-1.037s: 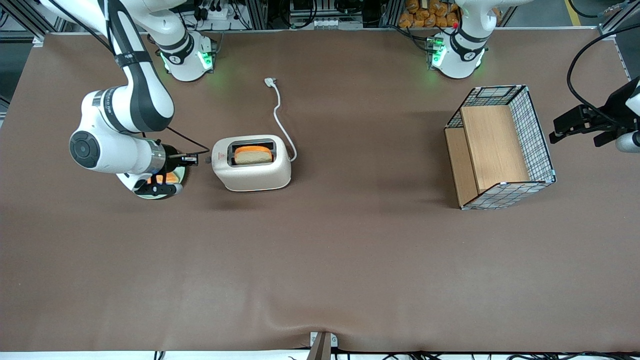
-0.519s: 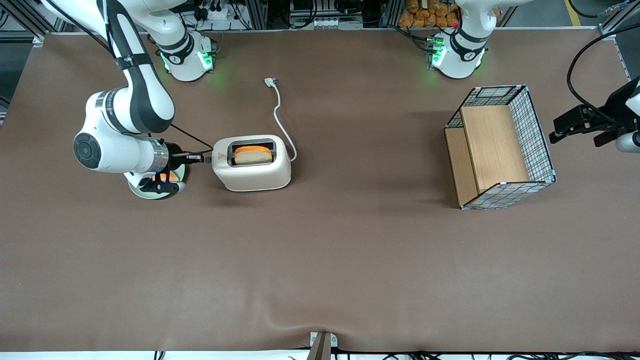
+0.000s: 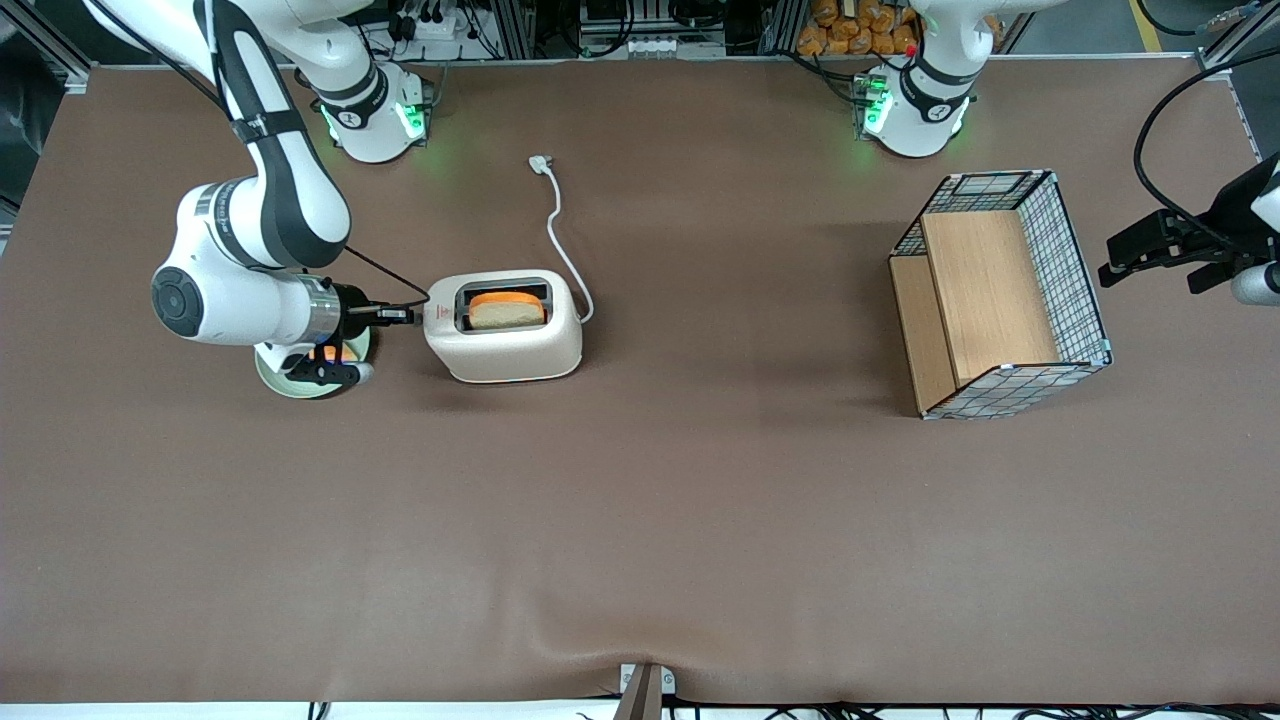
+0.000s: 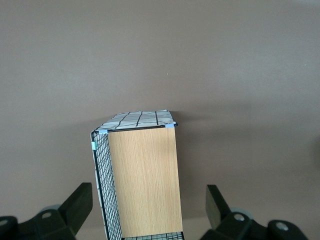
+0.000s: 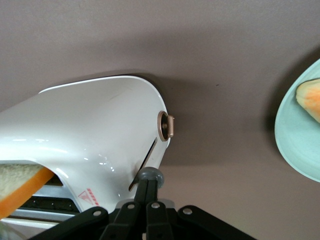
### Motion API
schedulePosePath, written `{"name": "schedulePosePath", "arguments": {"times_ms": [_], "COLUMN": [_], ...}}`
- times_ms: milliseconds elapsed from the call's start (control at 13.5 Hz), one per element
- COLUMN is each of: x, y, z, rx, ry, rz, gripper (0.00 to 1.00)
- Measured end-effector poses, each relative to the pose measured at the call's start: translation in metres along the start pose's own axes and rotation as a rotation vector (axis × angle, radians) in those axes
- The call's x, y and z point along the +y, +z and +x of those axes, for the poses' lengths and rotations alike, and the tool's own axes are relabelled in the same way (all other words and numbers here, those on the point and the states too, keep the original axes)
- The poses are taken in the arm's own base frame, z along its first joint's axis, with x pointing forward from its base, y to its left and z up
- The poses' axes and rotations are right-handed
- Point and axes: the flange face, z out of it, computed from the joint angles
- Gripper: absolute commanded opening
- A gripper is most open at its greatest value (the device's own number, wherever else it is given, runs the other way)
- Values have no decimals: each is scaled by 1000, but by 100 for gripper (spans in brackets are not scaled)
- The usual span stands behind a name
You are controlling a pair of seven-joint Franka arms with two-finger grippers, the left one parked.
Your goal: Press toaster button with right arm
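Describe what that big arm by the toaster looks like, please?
The right arm is glossy white with curved black panels, rounded joints and a dark disc on the end of one joint. A silver ring sits at its wrist, and a thin black cable runs along it. Its base glows green. The gripper, at the toaster's logo end, is slim and black, its jaws shut together.
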Motion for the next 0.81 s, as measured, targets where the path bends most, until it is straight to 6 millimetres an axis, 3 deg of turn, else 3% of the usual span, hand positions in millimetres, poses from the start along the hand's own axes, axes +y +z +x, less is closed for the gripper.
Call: {"name": "schedulePosePath", "arguments": {"times_ms": [815], "x": [10], "y": [24], "z": [9], "rx": [9], "ry": [27], "rz": [16], "gripper": [0]}}
